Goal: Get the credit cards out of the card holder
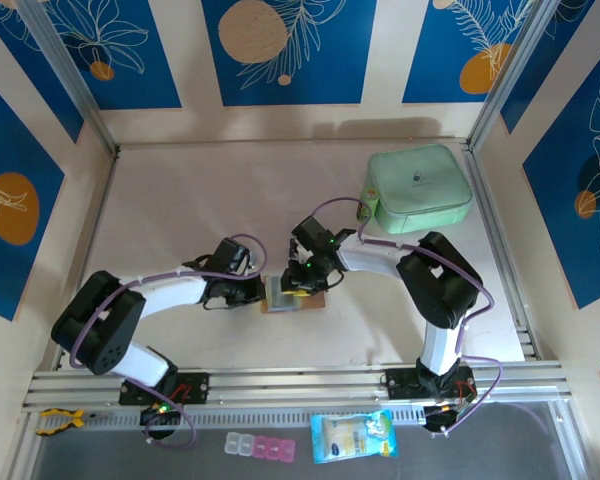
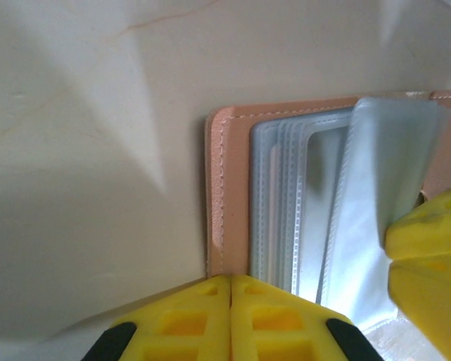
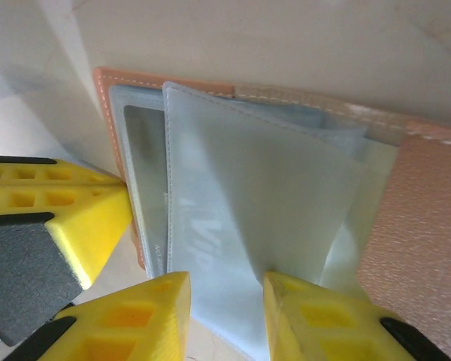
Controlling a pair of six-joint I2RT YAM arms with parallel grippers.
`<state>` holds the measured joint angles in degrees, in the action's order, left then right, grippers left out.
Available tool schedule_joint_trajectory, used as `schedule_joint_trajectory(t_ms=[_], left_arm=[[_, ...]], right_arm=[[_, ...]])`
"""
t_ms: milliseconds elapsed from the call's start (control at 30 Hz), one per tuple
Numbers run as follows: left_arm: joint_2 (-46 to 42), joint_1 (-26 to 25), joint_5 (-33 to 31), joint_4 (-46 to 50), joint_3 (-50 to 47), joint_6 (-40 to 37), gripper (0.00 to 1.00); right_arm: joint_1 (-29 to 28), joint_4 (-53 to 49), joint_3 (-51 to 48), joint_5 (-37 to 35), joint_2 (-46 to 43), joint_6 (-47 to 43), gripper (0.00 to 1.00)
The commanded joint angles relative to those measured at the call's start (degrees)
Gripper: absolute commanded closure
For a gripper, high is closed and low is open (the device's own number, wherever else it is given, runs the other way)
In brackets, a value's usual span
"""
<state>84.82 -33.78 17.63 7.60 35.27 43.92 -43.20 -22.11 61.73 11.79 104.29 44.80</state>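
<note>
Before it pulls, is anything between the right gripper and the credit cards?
Yes: a cloudy plastic sleeve of the card holder covers the card, whose print shows faintly through; the right gripper straddles that sleeve.

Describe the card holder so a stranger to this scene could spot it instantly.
On the pale table, find the mint-green case at the far right, then look left and nearer, to the middle. The card holder lies open there: small, flat, tan leather with clear plastic sleeves, unlike the bigger boxy case.
</note>
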Motion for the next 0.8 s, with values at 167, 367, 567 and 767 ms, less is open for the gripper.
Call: schedule_joint_trajectory(t_ms=[167, 367, 567, 767], left_arm=[[-3.77, -0.3, -2.02, 6.04, 2.67, -0.71, 0.89], [-6.08, -0.45, 1.45, 2.76, 3.4, 2.47, 0.81], [-4.69, -2.07, 3.09, -0.6, 4.2, 5.71, 0.69], [-0.37, -4.25, 5.22, -6.6, 4.76, 9.29, 0.66]], right_arm=[[1.01, -0.53, -2.01, 0.86, -1.46, -1.29, 0.69], [1.32, 0.64, -3.43, 1.04, -2.27, -0.94, 0.74], [1.71, 2.21, -5.12, 2.18, -3.23, -0.68, 0.77], [2.07, 3.97, -6.4, 3.13, -3.49, -0.19, 0.78]])
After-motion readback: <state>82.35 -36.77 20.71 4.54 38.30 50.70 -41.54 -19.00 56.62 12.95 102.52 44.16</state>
